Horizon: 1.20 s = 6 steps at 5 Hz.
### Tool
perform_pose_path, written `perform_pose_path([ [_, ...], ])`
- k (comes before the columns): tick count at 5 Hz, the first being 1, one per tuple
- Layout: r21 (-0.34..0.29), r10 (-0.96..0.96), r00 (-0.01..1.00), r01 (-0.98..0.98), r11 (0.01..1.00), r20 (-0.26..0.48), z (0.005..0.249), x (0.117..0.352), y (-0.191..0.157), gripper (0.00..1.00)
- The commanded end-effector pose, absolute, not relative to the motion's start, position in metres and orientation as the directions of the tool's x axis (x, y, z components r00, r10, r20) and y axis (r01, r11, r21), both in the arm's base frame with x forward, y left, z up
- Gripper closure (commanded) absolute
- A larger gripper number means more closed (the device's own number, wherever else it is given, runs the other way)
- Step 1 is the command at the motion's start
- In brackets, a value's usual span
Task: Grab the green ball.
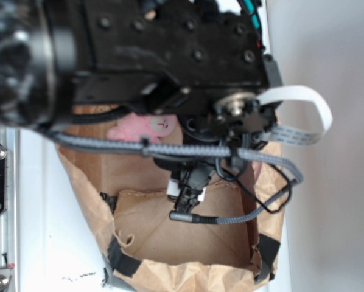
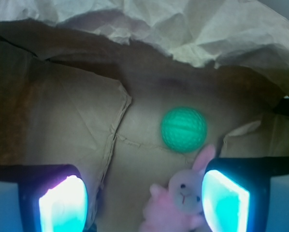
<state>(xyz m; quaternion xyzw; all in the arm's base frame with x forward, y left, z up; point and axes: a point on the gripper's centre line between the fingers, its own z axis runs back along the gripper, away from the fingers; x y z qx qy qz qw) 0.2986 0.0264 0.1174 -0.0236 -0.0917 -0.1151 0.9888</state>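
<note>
The green ball point(image 2: 183, 129) is a small teal-green sphere with a ribbed, grid-like surface. It lies on the crumpled brown paper floor of the paper bag point(image 2: 62, 121), untouched. The pink plush bunny point(image 2: 180, 198) sits just beside it, nearer the camera, one ear reaching close to the ball. The gripper point(image 2: 144, 203) has its jaws apart and holds nothing; the bunny is partly hidden by the right-hand finger in the wrist view. In the exterior view the arm hides the ball.
</note>
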Motion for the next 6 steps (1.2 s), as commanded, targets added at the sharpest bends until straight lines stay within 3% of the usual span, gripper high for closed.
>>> perform_pose_path([
  [1,0.028,-0.281,0.94,0.281,0.959,0.192,0.121,0.292,0.037,0.0],
  [4,0.089,-0.236,0.961,0.225,0.97,0.145,0.102,0.321,0.057,0.0],
  [6,0.077,-0.242,0.954,0.232,0.97,0.178,0.101,0.33,0.053,0.0],
])
